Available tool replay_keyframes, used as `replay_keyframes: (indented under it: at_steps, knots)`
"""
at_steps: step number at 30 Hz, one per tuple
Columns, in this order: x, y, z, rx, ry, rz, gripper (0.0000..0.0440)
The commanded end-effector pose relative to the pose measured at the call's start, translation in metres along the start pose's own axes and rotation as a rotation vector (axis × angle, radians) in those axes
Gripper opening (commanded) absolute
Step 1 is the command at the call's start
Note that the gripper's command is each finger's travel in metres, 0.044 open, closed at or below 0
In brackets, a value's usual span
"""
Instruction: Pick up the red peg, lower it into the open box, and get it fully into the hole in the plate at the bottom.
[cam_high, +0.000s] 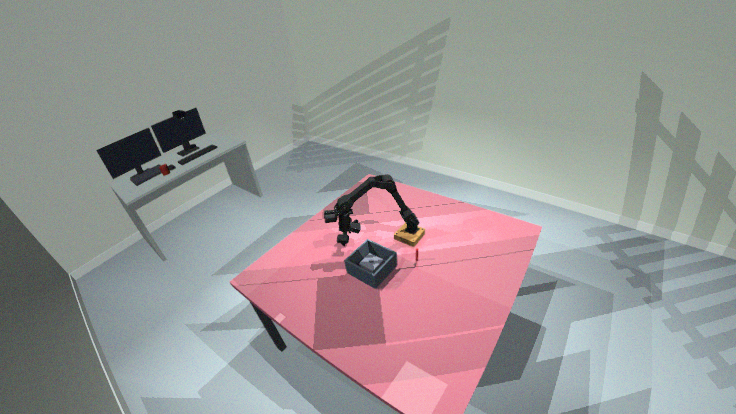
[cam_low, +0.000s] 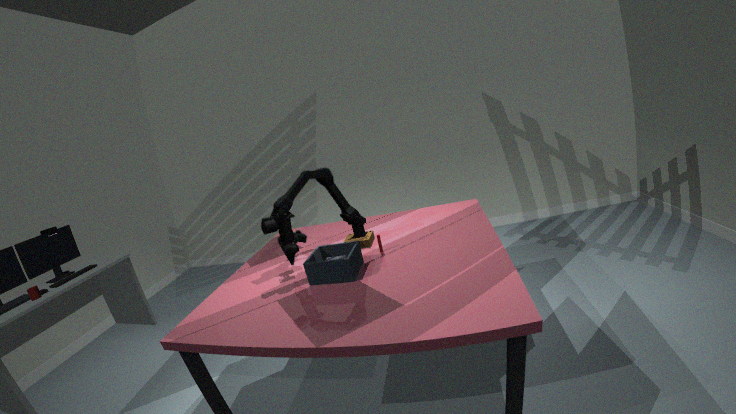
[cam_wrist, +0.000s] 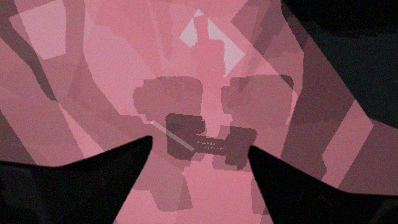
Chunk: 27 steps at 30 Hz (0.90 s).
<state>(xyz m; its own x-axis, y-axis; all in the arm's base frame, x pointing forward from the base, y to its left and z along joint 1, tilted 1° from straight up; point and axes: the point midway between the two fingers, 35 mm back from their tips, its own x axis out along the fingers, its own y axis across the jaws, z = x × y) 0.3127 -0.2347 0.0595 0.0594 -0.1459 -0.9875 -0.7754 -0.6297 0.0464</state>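
The red peg (cam_high: 416, 254) (cam_low: 380, 244) stands upright on the pink table, to the right of the box and near the arm's base. The dark blue-grey open box (cam_high: 360, 272) (cam_low: 334, 272) has a pale plate (cam_high: 366, 264) at its bottom; its hole is too small to make out clearly. My gripper (cam_high: 342, 240) (cam_low: 291, 261) (cam_wrist: 201, 145) is open and empty, pointing down above the table to the left of the box, on the side away from the peg. The wrist view shows only table and shadows between the fingers, with no peg.
The arm's yellow-brown base (cam_high: 409, 235) (cam_low: 366, 239) stands behind the box. The box's dark wall (cam_wrist: 375, 85) fills the right edge of the wrist view. The pink table (cam_high: 437, 308) (cam_low: 437, 288) carries many shadows. A desk with two monitors stands far left.
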Motion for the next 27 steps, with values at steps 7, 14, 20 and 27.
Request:
replay_keyframes:
  at_steps: [7,14,20,27]
  knots:
    - [-0.033,-0.027,0.008,0.226,0.045,-0.038,0.044]
    - [-0.06,-0.056,0.03,0.469,0.061,-0.056,0.044]
    - [-0.08,-0.078,0.055,0.678,0.054,-0.067,0.044]
    - [-0.1,-0.098,0.09,0.921,0.034,-0.066,0.044]
